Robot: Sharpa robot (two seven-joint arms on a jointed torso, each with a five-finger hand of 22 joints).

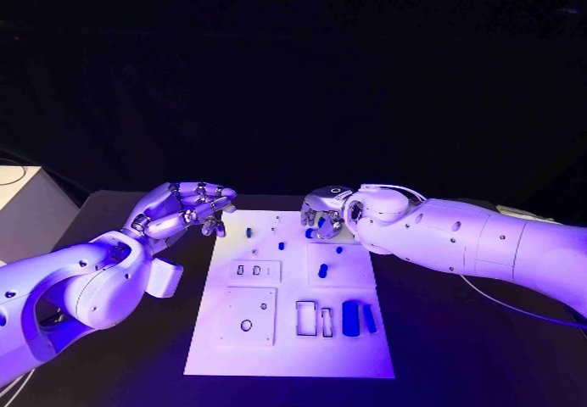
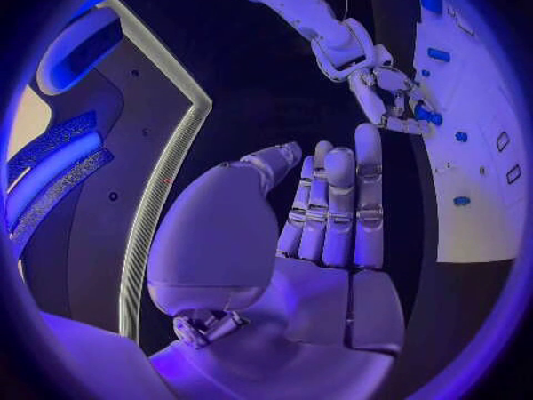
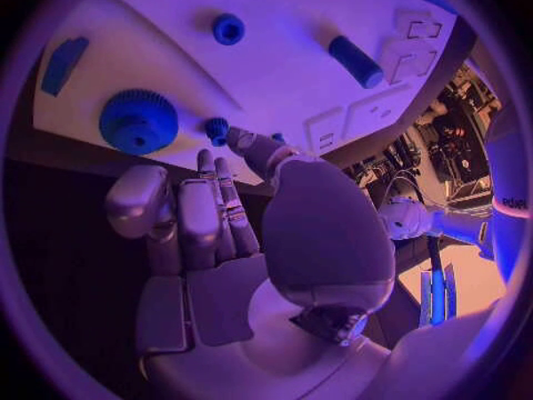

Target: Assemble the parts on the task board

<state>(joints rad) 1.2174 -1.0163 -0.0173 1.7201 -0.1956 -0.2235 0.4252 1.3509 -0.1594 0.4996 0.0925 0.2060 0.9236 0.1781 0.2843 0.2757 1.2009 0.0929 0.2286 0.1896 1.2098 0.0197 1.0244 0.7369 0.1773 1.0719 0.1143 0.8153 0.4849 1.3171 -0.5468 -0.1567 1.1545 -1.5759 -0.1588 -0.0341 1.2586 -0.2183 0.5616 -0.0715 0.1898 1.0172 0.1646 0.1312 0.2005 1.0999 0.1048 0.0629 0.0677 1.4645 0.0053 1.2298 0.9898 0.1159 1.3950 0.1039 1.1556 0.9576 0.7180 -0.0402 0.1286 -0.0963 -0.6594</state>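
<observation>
The white task board (image 1: 288,349) lies mid-table, also seen in the wrist views (image 2: 483,200) (image 3: 278,71). Blue parts stand on it: a long piece (image 1: 351,318), a thin one (image 1: 370,317), a peg (image 1: 321,271). My right hand (image 1: 328,212) hangs over the board's far edge; the thumb tip is at a small blue gear (image 3: 217,129) (image 2: 425,114), not yet pinched. A big blue gear (image 3: 138,122) sits beside it. A blue cylinder (image 3: 355,60) and a round knob (image 3: 229,28) lie farther on. My left hand (image 1: 186,208) (image 2: 333,204) hovers at the far left corner, fingers bent, holding nothing.
Rectangular slots (image 1: 306,315) and a square plate with a hole (image 1: 248,315) mark the board's near half. A pale box (image 1: 22,212) stands at the table's left edge. A cable (image 1: 520,307) runs across the black table on the right.
</observation>
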